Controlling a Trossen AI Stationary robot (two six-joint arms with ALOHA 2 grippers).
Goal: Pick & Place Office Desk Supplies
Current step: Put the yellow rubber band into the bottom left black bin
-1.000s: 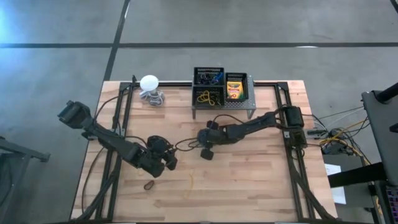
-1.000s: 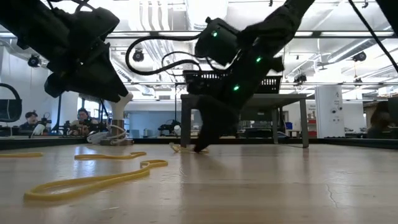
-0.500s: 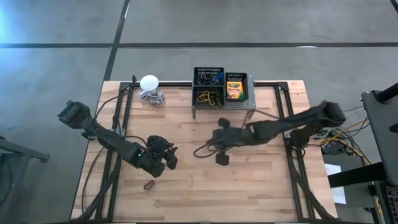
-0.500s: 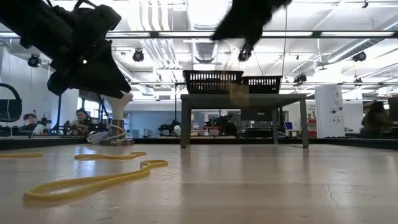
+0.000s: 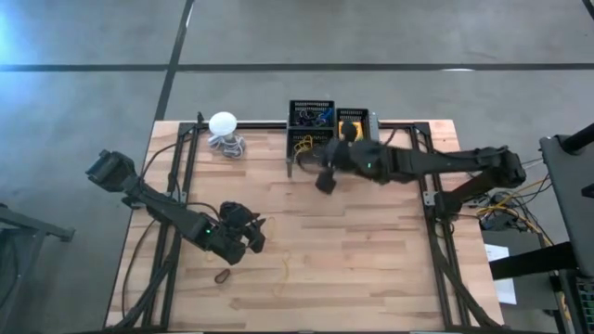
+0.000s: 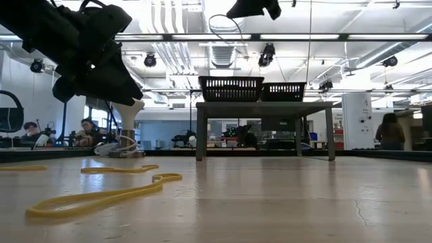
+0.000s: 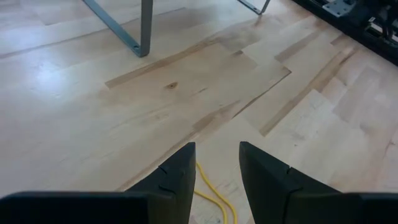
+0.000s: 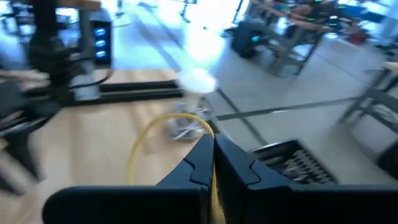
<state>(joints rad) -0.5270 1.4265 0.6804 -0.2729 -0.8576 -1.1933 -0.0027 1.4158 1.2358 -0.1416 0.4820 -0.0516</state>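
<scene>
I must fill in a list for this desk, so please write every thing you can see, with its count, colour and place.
Mesh bins: about three, black, on the stand at the table's far edge.
Stand: one, grey, far edge.
Crayon box: one, yellow, in the right bin.
Rubber bands: about three yellow near the front and by the left tool, one dark beside them, one yellow in the right tool.
Ball with cord: one, white, far left.
Left tool: open, low over the table.
Right tool: shut on a band, near the bins.

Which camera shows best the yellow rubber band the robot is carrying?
The right wrist view: the yellow rubber band loops out from the shut right gripper. The high view shows only the gripper; the low and left wrist views show other bands on the table.
</scene>
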